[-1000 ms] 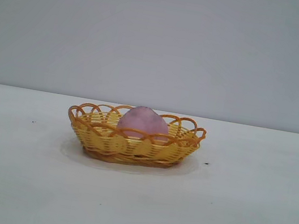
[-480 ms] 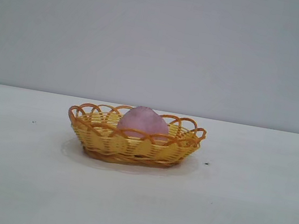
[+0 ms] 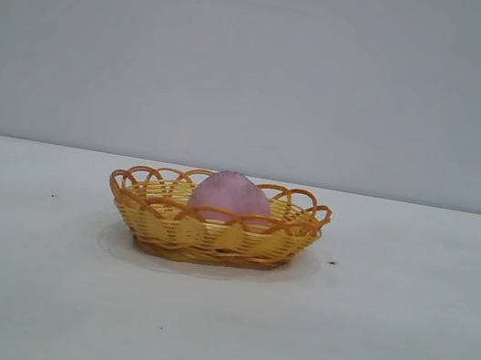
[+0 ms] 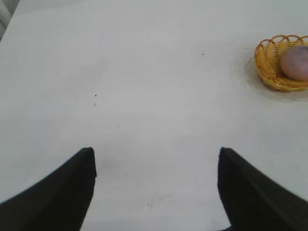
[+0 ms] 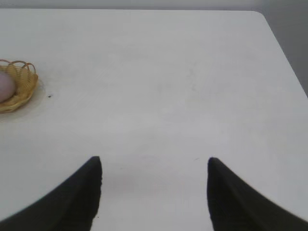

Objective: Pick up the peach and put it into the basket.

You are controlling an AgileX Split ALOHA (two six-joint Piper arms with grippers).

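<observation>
The pinkish-purple peach [image 3: 230, 196] lies inside the yellow wicker basket [image 3: 168, 228] with the orange looped rim, at the middle of the white table. Both also show in the left wrist view, peach [image 4: 295, 63] in basket [image 4: 268, 67], and in the right wrist view, peach [image 5: 5, 86] in basket [image 5: 24, 89]. My left gripper [image 4: 155, 156] is open and empty over bare table, far from the basket. My right gripper [image 5: 154, 163] is open and empty over bare table, also far from it. Neither arm shows in the exterior view.
The white table [image 3: 396, 354] spreads around the basket, with a few small dark specks [image 3: 332, 263]. The table's far corner and edge [image 5: 269, 24] show in the right wrist view. A plain grey wall stands behind.
</observation>
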